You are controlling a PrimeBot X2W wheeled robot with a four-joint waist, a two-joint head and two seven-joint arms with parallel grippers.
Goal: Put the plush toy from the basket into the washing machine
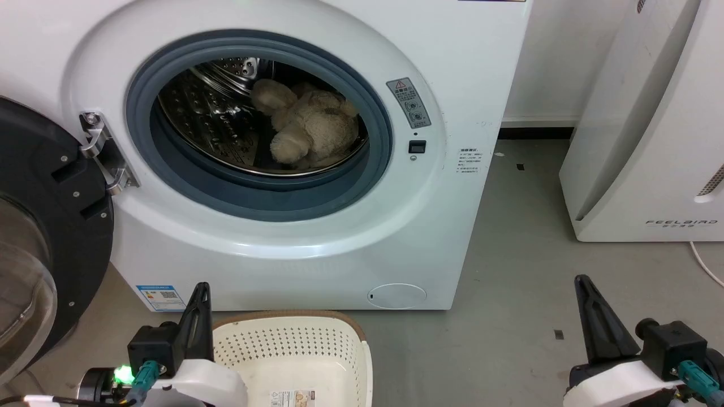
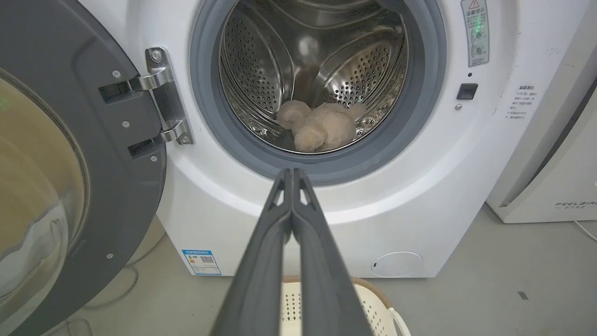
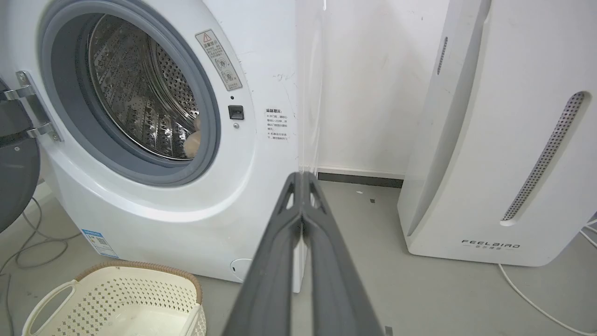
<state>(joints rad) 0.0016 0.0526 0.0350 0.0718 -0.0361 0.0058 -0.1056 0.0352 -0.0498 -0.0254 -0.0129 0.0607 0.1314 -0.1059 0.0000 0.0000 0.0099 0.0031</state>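
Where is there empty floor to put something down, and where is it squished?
The widest bare floor lies between the washing machine and the FEELBIRD appliance, ahead of the right pincer. Crowded: the strip before the washing machine, taken by the basket and left pincer, beside the open door; the drum holds the plush toy.

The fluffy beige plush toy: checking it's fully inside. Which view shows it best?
Head view: the fluffy beige plush toy lies large and unblocked in the steel drum of the white front-loading washing machine. Left wrist view shows it smaller; right wrist view catches just a beige sliver behind the grey gasket.
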